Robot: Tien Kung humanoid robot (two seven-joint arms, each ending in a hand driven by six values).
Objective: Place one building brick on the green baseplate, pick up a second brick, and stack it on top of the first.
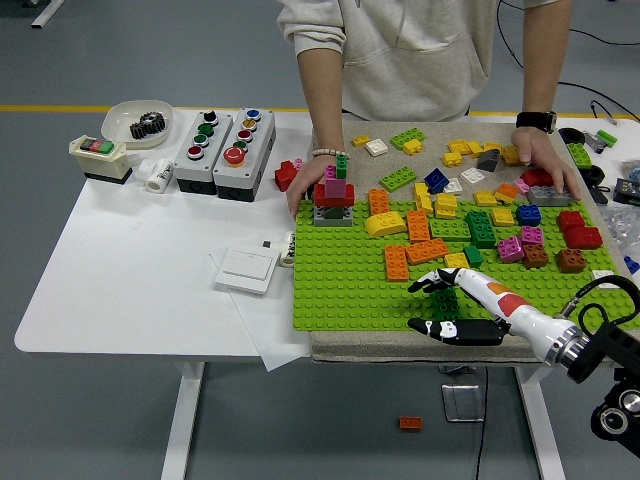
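Green baseplate (pixel 350 290) near edge (bare studs leftward), right hand (pixel 447 305) there.

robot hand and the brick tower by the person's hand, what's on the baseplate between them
Head view: orange and yellow bricks lie on the baseplate between the robot hand and the tower.

right hand (pixel 448 303) — black-and-white fingers | white forearm, orange patch | person (pixel 420 50) — cream sweatshirt, black watch

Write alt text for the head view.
The robot's right hand reaches over the near edge of a green baseplate scattered with coloured bricks. A person across the table rests one hand by a small brick tower.
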